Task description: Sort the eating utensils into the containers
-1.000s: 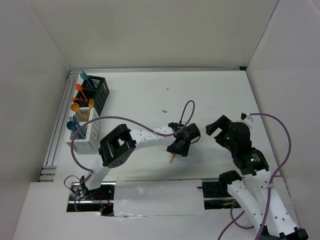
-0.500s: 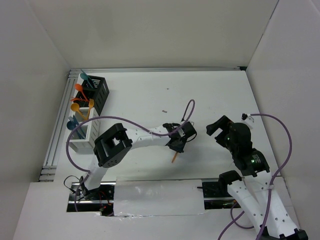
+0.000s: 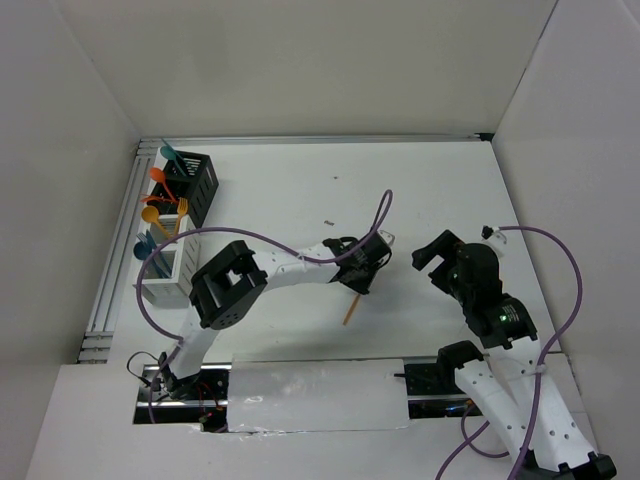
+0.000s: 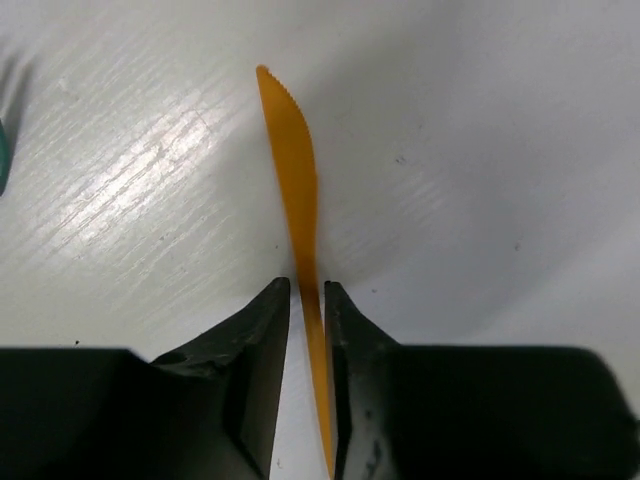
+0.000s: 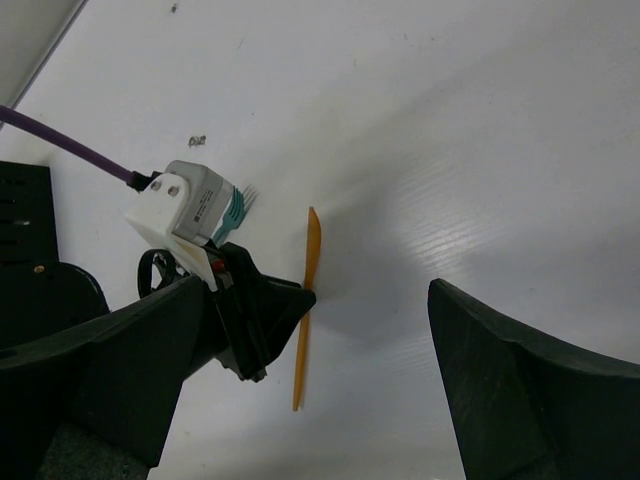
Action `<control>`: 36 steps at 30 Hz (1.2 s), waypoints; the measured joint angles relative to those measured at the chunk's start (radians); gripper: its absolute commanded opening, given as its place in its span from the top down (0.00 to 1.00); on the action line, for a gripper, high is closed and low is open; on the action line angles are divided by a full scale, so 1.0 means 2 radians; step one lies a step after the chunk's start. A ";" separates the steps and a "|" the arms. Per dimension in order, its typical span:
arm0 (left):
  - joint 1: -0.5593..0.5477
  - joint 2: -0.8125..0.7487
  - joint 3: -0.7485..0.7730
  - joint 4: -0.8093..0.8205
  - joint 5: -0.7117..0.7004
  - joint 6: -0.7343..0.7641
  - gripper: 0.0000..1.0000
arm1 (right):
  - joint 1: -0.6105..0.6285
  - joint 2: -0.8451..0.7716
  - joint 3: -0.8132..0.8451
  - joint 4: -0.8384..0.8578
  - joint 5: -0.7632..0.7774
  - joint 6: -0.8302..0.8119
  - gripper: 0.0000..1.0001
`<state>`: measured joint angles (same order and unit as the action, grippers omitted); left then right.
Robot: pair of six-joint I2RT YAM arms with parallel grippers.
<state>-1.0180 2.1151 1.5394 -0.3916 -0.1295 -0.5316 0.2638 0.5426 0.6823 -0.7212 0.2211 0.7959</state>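
From above, the left gripper (image 3: pixel 356 285) sat over the middle of the table (image 3: pixel 420 190) with the orange knife (image 3: pixel 349 310) sticking out toward the near edge. The right gripper (image 3: pixel 432 252) was just to its right, and the black caddy (image 3: pixel 195 185) and white caddy (image 3: pixel 172 265) stood at the far left. The left wrist camera showed the fingers (image 4: pixel 262 340) drawn in narrow on the knife's handle — closing around it, not yet gripping — serrated blade pointing away. In the right wrist view that gripper's jaws stood spread wide, holding nothing.
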 measured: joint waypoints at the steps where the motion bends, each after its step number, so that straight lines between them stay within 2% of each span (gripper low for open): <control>1: 0.000 0.002 0.002 0.001 -0.002 0.002 0.74 | 0.000 0.000 0.000 0.000 0.001 0.001 0.01; 7: 0.002 -0.002 -0.008 0.013 -0.002 0.001 0.92 | 0.000 0.000 0.000 0.000 0.003 0.005 0.01; 9: 0.002 -0.005 -0.012 0.015 -0.002 -0.002 0.94 | 0.000 0.000 0.000 0.000 0.004 0.005 0.01; 17: 0.027 -0.046 -0.045 -0.009 0.018 -0.012 0.95 | 0.000 0.014 0.002 0.005 0.000 0.003 0.01; 21: 0.079 -0.108 -0.063 -0.023 0.043 -0.010 0.95 | 0.000 0.030 0.004 0.014 -0.012 -0.005 0.02; 23: 0.118 -0.163 -0.076 -0.010 0.060 -0.006 0.94 | 0.000 0.041 0.007 0.017 -0.019 -0.013 0.02; 25: 0.166 -0.223 -0.092 0.011 0.096 0.004 0.89 | 0.000 0.052 0.011 0.022 -0.027 -0.020 0.02; 26: 0.187 -0.255 -0.103 0.029 0.119 0.011 0.83 | 0.000 0.058 0.013 0.026 -0.029 -0.024 0.02; 29: 0.257 -0.339 -0.130 0.077 0.185 0.058 0.56 | 0.000 0.072 0.015 0.035 -0.030 -0.031 0.01; 30: 0.266 -0.357 -0.135 0.088 0.200 0.080 0.51 | 0.000 0.079 0.015 0.039 -0.030 -0.031 0.01; 31: 0.266 -0.367 -0.138 0.090 0.212 0.097 0.49 | 0.000 0.083 0.015 0.040 -0.030 -0.030 0.00; 32: 0.259 -0.373 -0.140 0.091 0.224 0.117 0.40 | 0.000 0.087 0.015 0.042 -0.030 -0.029 0.00; 36: 0.199 -0.372 -0.178 0.085 0.267 0.177 0.37 | 0.000 0.095 0.015 0.053 -0.030 -0.017 0.00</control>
<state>-0.6201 1.3712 1.1843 -0.2211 0.4053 -0.1772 0.2634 0.7334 0.7124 -0.6144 0.1608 0.7624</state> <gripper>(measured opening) 0.616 0.998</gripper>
